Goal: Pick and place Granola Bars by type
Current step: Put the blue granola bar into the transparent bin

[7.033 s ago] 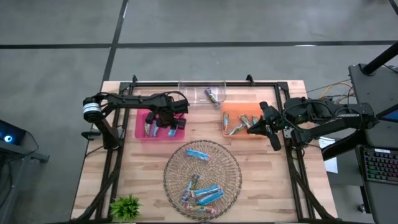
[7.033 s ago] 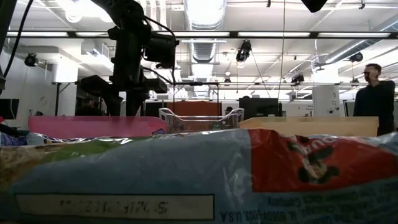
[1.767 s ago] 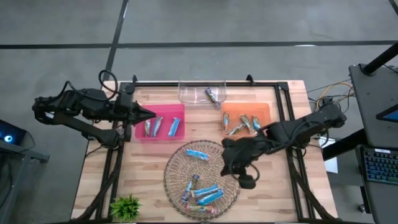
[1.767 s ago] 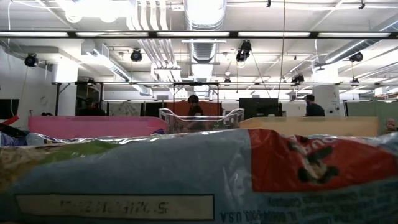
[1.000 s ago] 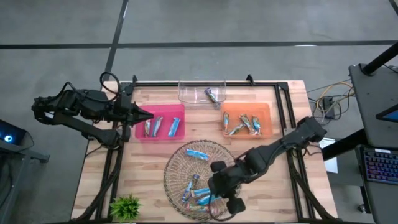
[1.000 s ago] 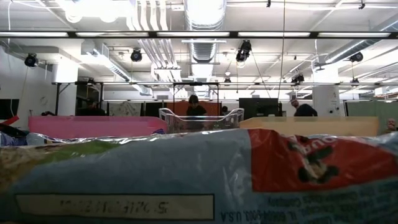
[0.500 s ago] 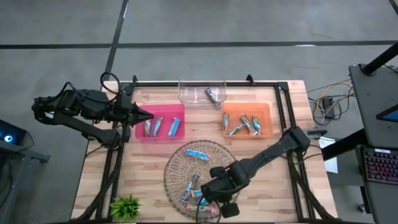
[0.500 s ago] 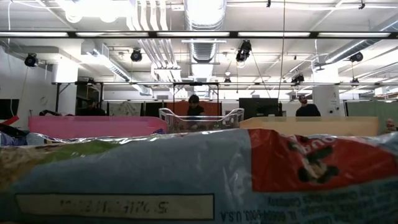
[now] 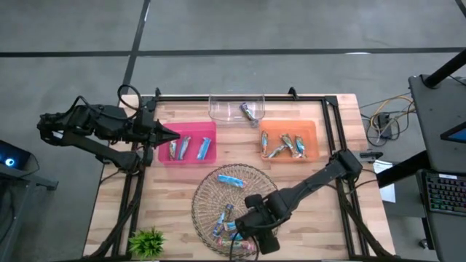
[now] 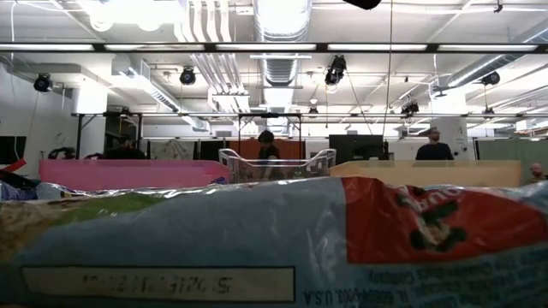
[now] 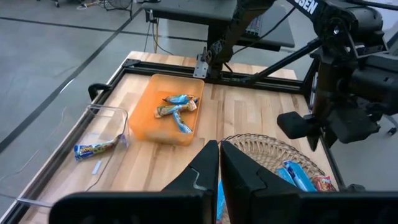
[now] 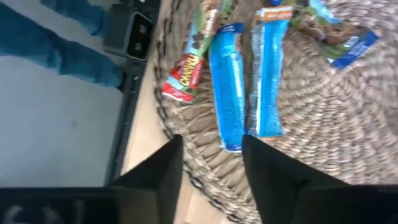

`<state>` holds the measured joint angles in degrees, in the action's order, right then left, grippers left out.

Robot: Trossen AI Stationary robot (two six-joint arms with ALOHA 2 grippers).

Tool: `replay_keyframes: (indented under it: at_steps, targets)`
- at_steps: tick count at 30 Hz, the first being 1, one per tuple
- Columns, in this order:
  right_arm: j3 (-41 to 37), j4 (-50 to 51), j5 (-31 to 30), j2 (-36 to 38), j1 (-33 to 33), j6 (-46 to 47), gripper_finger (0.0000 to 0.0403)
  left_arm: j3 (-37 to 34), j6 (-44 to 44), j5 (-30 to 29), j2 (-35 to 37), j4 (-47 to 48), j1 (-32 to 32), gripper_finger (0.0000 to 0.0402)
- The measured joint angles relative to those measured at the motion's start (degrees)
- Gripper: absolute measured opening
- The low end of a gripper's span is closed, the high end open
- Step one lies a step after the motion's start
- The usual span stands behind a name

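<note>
Nearest, the right gripper point(image 12: 208, 171) hangs low over the 6 o'clock edge of the round woven wicker basket point(image 9: 271, 191), fingers spread apart with nothing between them, lined up on two bright blue wrapped granola bars point(image 12: 245, 87) lying side by side; that spread looks sized to straddle one bar. A red-wrapped bar point(image 12: 184, 76) lies at the basket's rim beside them, and one more loose bar sits toward the basket's 12 o'clock. Farther back, sorted bars rest by kind in the pink rectangular plastic tray point(image 9: 212, 129) at 10 o'clock, the orange rectangular plastic tray point(image 9: 312, 128) at 2 o'clock and the clear plastic bin point(image 9: 222, 108) at 12 o'clock. Waiting high over the table's 9 o'clock side, the left gripper point(image 11: 219, 163) has its fingers pressed together, empty, probably to leave the basket free.
</note>
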<state>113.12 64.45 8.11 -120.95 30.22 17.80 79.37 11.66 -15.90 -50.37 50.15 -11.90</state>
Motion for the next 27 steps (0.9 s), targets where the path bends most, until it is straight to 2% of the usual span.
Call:
replay_keyframes:
  at_steps: [4, 8, 27]
  targets:
    - [-0.1, -0.16, -2.16, 0.0, 0.02, 0.02, 0.0199, 0.0, 0.31, 0.0, 0.0, 0.02, 0.0, 0.0]
    - [-0.7, -0.53, -2.29, -0.03, -0.02, -0.15, 0.0219, 0.0, 0.31, -0.02, 0.0, 0.02, 0.0, 0.0]
    - [-8.72, -9.84, -2.11, -3.19, -0.11, -1.02, 0.0209, 0.0, 0.36, -0.02, -0.02, 0.04, 0.01, 0.0]
